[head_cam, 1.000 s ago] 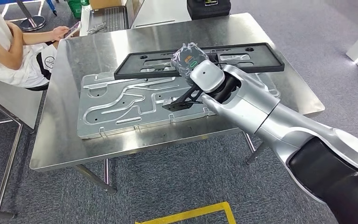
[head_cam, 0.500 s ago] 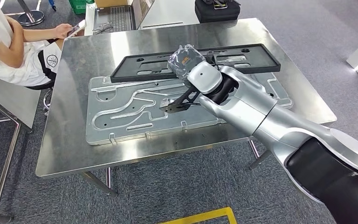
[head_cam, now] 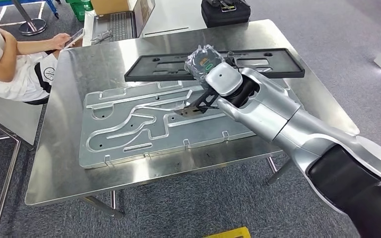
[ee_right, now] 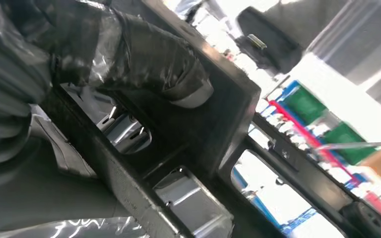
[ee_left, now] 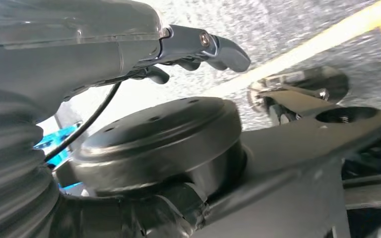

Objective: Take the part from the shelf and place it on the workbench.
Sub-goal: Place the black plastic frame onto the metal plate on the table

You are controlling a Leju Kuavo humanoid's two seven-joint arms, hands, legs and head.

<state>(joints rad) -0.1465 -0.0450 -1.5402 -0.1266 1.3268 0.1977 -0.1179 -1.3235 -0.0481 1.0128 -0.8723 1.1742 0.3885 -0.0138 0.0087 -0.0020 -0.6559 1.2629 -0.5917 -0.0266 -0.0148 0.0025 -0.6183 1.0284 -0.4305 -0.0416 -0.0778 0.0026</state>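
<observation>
We count one steel tabletop (head_cam: 69,163) and two flat pieces: one silver metal plate (head_cam: 144,126) with raised channels, and one long black frame part (head_cam: 178,67) held above the plate's far edge; beyond the tabletop sit one black case (head_cam: 225,11), one laptop (head_cam: 121,20), and one seated person (head_cam: 5,54) at the far-left corner, holding a phone. Our right hand (head_cam: 204,60), wrapped in clear film, rests on the middle of the black frame part; in the right wrist view its thick thumb (ee_right: 168,69) presses over the part's rail with openings on either side, so it grips the part, which is held above the tabletop. Our left hand (ee_left: 188,49) hangs with fingers curled in, holding nothing.
</observation>
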